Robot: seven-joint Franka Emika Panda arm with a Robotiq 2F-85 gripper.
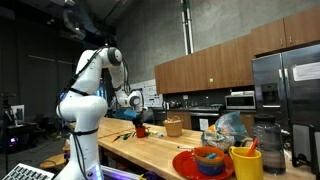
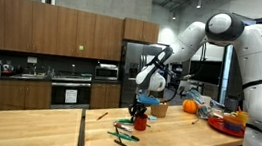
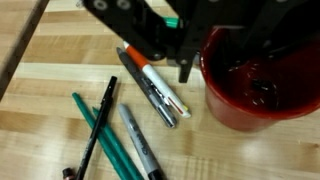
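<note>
My gripper (image 3: 225, 55) comes in from the top of the wrist view, jaws apart, over the rim of a red cup (image 3: 262, 95). One fingertip (image 3: 185, 68) hangs just outside the cup's left wall, and the other finger is over its inside. Something dark lies in the cup. A silver marker with an orange end (image 3: 155, 88) lies on the wooden table just left of the cup. Two green pens (image 3: 105, 140), a black pen (image 3: 98, 125) and a grey marker (image 3: 135, 135) lie further left. A green bit (image 3: 170, 20) shows behind the gripper's linkage. Both exterior views show the gripper (image 2: 144, 97) (image 1: 135, 112) just above the cup (image 2: 140, 124) (image 1: 141, 130).
The wooden table (image 2: 54, 129) is long. At one end stand a red plate with bowls (image 1: 205, 160), a yellow cup (image 1: 247, 160), a basket (image 1: 174, 126) and an orange object (image 2: 189, 106). Loose pens (image 2: 126, 135) lie beside the cup. Kitchen cabinets and a fridge stand behind.
</note>
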